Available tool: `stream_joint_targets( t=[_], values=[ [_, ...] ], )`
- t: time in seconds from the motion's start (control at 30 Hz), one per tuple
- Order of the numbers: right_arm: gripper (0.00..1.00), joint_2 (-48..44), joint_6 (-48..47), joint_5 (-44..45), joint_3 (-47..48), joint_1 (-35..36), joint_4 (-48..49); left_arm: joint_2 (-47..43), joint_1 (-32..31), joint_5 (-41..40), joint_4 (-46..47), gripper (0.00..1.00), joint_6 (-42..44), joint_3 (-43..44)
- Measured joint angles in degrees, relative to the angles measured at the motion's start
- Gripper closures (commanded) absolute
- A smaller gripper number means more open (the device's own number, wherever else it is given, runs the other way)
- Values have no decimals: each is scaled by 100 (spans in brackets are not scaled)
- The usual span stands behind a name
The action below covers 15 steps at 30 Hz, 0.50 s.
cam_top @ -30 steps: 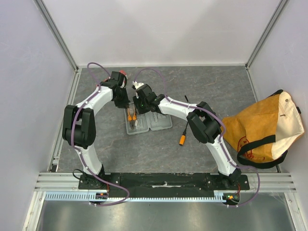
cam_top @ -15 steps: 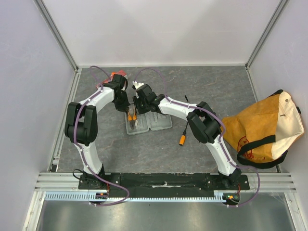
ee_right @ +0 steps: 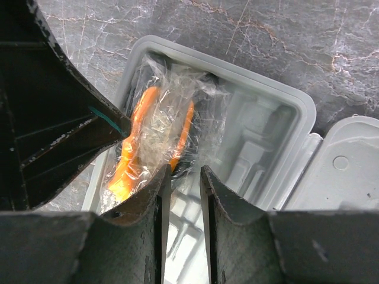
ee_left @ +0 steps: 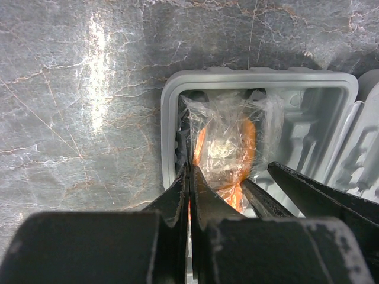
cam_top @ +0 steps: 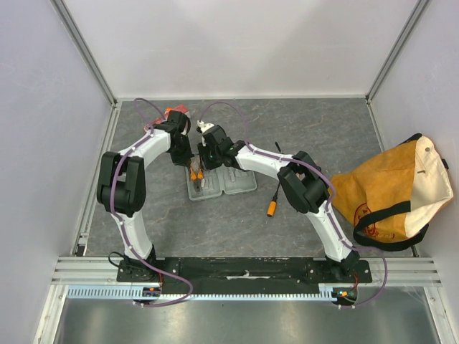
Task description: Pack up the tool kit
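The grey tool kit case (cam_top: pixel 240 183) lies open in the middle of the table. An orange-handled tool in clear plastic wrap (cam_top: pixel 196 172) lies in its left half. My left gripper (cam_top: pixel 188 163) is over that half, jaws shut. In the left wrist view my left gripper (ee_left: pixel 189 168) has its tips at the left edge of the wrapped tool (ee_left: pixel 228 148), inside the case rim (ee_left: pixel 260 74). My right gripper (cam_top: pixel 204 163) hovers just right of it. In the right wrist view my right gripper (ee_right: pixel 181 171) is narrowly open and empty over moulded slots, beside the wrapped tool (ee_right: pixel 154 124).
An orange-and-black screwdriver (cam_top: pixel 274 197) lies on the table right of the case. A tan canvas bag with black straps (cam_top: pixel 391 190) sits at the right. A small red item (cam_top: pixel 176 110) lies behind the left arm. Walls close in the back and both sides.
The left arm has shifted slightly to the right and lowered its gripper at the wrapped tool. The right arm has barely moved.
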Motion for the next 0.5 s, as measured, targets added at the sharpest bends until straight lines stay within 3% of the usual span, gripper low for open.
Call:
stream_joint_targets(
  t=[0.23,0.37,0.5],
  values=[
    [73,42,114,-48,2,7,103,55,0,-4,7,98,-22,-2],
    [83,50,197,-87,2,11,118,66,0,-20,0,98,-24,9],
    [86,52,267,-105,7,2,105,173,-9,-44,-166,98,-26,168]
  ],
)
